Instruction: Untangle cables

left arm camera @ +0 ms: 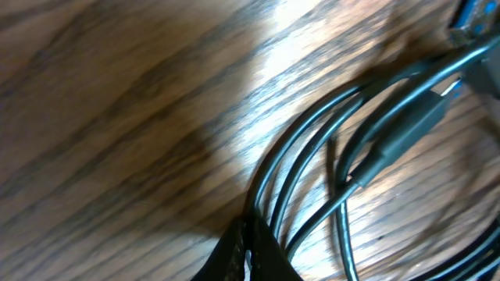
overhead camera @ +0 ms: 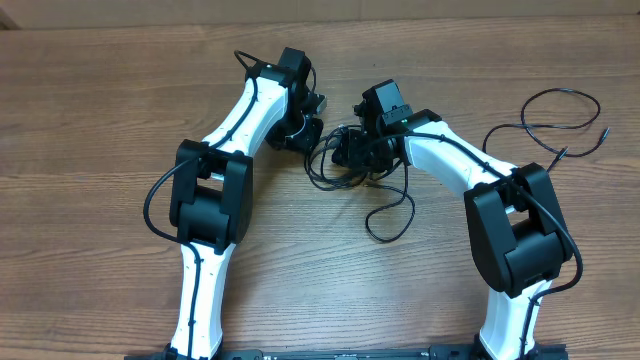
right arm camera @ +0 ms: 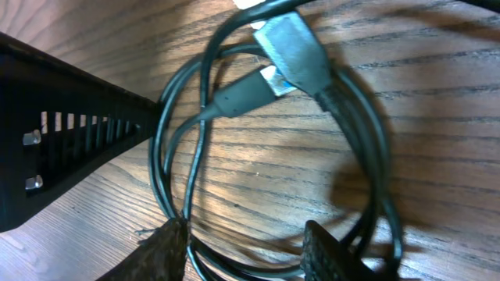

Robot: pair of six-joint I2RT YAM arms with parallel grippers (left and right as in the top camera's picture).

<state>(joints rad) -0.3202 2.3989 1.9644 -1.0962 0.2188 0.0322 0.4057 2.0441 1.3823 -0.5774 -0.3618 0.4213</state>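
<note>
The cables (overhead camera: pixel 340 168) lie in a tangled bundle of thin black loops on the wooden table between my two grippers. One loop trails toward the front (overhead camera: pixel 390 215). My left gripper (overhead camera: pixel 308 128) is at the bundle's left edge. In the left wrist view its fingers (left arm camera: pixel 251 248) are pressed together where several cable strands (left arm camera: pixel 312 148) converge, and a black plug (left arm camera: pixel 406 129) lies beyond. My right gripper (overhead camera: pixel 350 150) is over the bundle. In the right wrist view it (right arm camera: pixel 248 250) is open, its fingers straddling the cable loops (right arm camera: pixel 375 156). A silvery plug (right arm camera: pixel 293 51) and a black plug (right arm camera: pixel 238 95) lie ahead.
A separate thin black cable (overhead camera: pixel 560 120) lies looped at the table's far right. The left arm's black slotted body (right arm camera: pixel 62 156) fills the left of the right wrist view, close to the bundle. The thicker arm cables (overhead camera: pixel 155 195) hang beside each arm.
</note>
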